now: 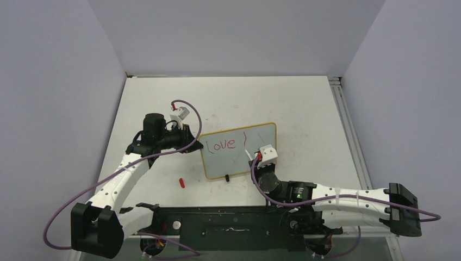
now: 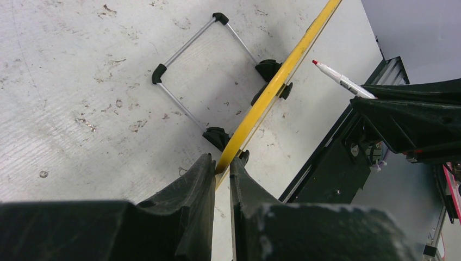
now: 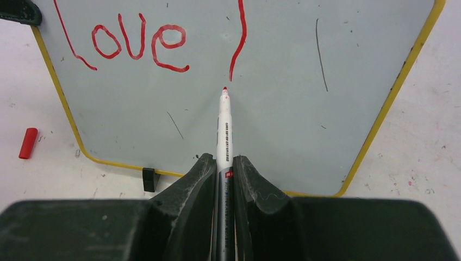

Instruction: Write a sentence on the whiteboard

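The whiteboard (image 1: 239, 163) stands tilted at the table's middle, with a yellow-tan frame and a small black foot. In red it bears "love" (image 1: 223, 144) and one curved stroke to its right, also seen in the right wrist view (image 3: 141, 46). My left gripper (image 1: 194, 142) is shut on the board's left edge (image 2: 282, 70); its fingertips (image 2: 209, 166) pinch the frame. My right gripper (image 3: 222, 163) is shut on a white marker (image 3: 224, 125). The marker's red tip is just below the stroke's lower end on the board (image 3: 326, 136). I cannot tell whether the tip touches.
A red marker cap (image 1: 182, 182) lies on the table left of the board's lower corner, and shows in the right wrist view (image 3: 27, 143). The board's wire back stand (image 2: 179, 51) rests on the table behind it. The black base rail (image 1: 228, 220) runs along the near edge.
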Controlling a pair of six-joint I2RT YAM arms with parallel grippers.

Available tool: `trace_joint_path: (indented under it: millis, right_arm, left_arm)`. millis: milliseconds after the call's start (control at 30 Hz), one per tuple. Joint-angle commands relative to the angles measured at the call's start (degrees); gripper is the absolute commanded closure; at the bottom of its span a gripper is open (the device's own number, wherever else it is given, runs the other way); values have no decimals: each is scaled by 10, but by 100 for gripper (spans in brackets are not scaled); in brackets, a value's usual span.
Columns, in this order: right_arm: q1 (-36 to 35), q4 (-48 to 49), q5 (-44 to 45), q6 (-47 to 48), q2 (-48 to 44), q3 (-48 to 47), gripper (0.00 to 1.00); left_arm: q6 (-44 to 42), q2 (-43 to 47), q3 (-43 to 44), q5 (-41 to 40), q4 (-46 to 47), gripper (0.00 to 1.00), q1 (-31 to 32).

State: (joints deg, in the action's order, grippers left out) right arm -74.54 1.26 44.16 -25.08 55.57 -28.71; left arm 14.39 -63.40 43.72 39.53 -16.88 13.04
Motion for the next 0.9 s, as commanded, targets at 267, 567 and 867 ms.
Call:
trace_joint_path:
  millis: [267,567,867]
  right_arm:
    - [19,58,26,60,-11,-32,95]
    - [49,97,-6,82,12,-34,95]
    - [61,106,-18,84,20,-34,95]
  left_arm:
    - [-1,12,12,2,4,89,0]
    - [-1,11,12,1,4,89,0]
    - [-1,9,13,2,5,90,1]
